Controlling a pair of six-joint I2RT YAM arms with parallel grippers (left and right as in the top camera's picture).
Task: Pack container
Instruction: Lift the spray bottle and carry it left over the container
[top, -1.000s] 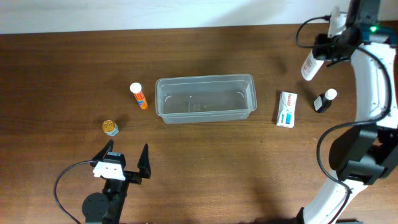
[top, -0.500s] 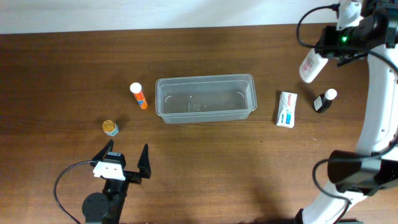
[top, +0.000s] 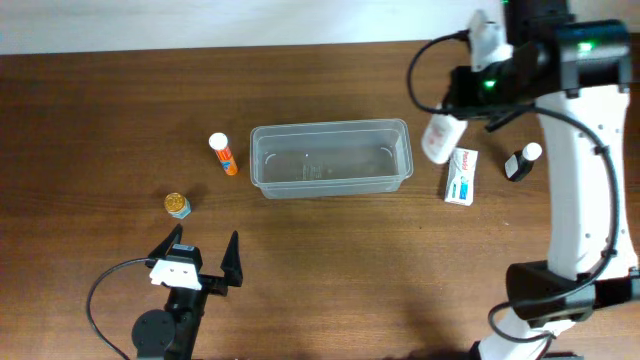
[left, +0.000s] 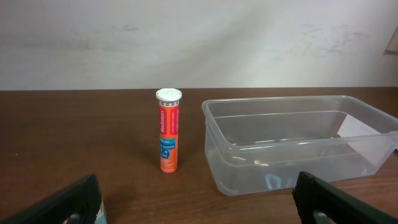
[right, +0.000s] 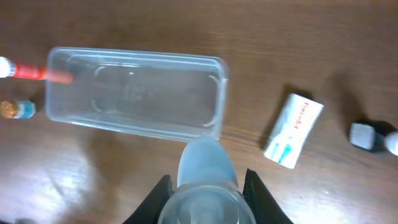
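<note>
The right gripper (right: 205, 198) clamps a white, frosted plastic bottle (top: 440, 138), its lower part cut off by the wrist camera's bottom edge, just off the 3 o'clock end of the clear rectangular plastic container (top: 330, 158). The container sits open side up near the centre of the brown wooden table (top: 330, 260), long axis running 9 to 3 o'clock. At 7 o'clock the left gripper (top: 203, 242) stands spread wide, holding nothing.
</note>
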